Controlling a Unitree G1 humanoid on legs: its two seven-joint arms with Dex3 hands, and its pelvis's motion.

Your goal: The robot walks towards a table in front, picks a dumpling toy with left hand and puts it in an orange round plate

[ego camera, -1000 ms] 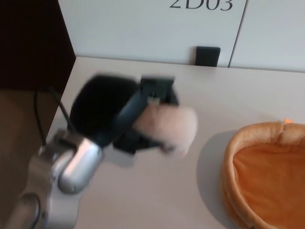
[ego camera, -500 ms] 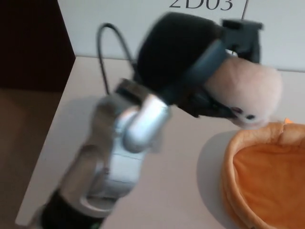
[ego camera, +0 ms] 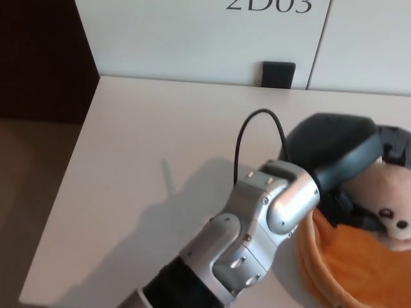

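This looks like an office or lab room, not a home. A plain, smooth off-white counter [ego camera: 148, 147] stands against a white panelled wall [ego camera: 192, 38] that carries large dark printed characters reading "2D03" [ego camera: 270, 6], a room or bay number cut off at the top. A small black rectangular fitting [ego camera: 279, 74] sits at the wall's foot. Brown flooring [ego camera: 29, 192] shows on the left, beside a dark panel [ego camera: 38, 58].

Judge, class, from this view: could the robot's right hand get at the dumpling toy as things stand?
Probably not. The right hand is out of view, and the dumpling toy is held in the left hand over the orange plate, with the left forearm across the near approach.
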